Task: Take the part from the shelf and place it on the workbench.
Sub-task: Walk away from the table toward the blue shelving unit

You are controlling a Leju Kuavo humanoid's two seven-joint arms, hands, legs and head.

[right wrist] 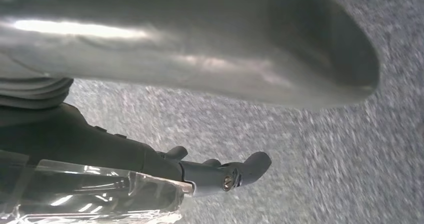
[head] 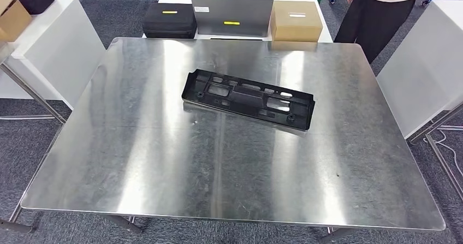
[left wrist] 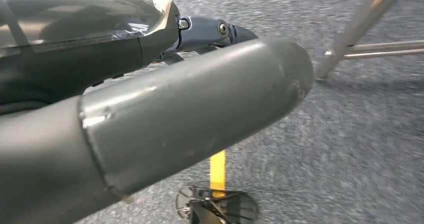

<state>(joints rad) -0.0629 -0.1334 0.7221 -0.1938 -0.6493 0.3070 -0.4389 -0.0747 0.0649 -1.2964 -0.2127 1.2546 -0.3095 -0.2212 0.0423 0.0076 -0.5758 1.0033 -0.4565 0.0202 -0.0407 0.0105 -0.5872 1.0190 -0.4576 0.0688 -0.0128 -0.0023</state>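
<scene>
A black part lay flat above centre on the steel worktop. Both hands hung over grey floor (left hand, right hand), empty, fingers apart. Little risk remained; a nearby person might nudge it.

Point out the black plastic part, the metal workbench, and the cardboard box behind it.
black plastic part (head: 248, 97), head view, middle of frame.
metal workbench (head: 164, 167), head view, bare top.
cardboard box (head: 295, 21), head view, front face.

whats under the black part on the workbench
The black part lies flat on the steel workbench; bare metal shows through its cut-outs. Whatever its solid ribs cover is hidden.
</scene>
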